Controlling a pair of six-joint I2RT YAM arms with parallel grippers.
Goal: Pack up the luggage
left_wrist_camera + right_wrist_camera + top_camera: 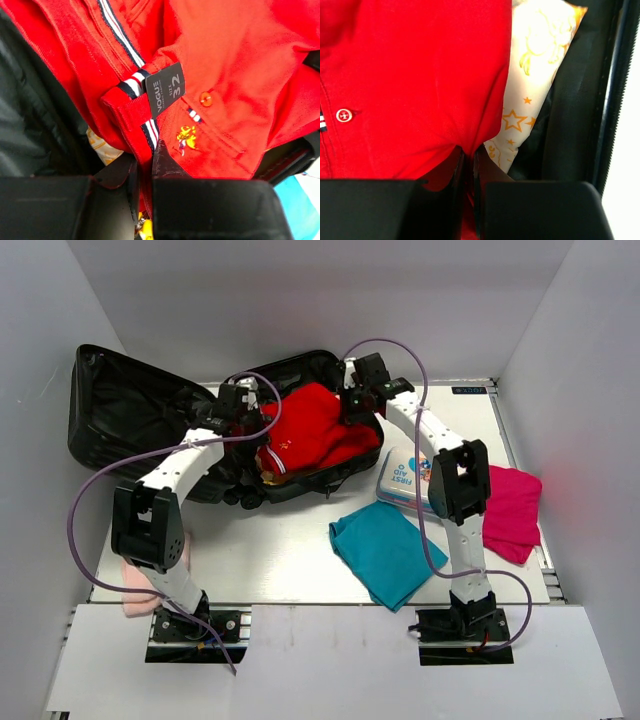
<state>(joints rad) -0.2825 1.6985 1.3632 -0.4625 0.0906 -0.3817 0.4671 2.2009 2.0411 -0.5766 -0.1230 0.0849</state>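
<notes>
Left gripper (145,167) and right gripper (468,162) both pinching the red garment (318,428) inside the open luggage (130,415), far-left on the worktop (290,565); uneven release could drag fabric out over the rim.

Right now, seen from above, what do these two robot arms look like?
Both the left arm and right arm are slim white links joined by chunky black joint housings, on black base plates. A thin purple cable loops loosely along each. The left gripper and right gripper are matte black, with two blocky, flat-sided fingers.
</notes>
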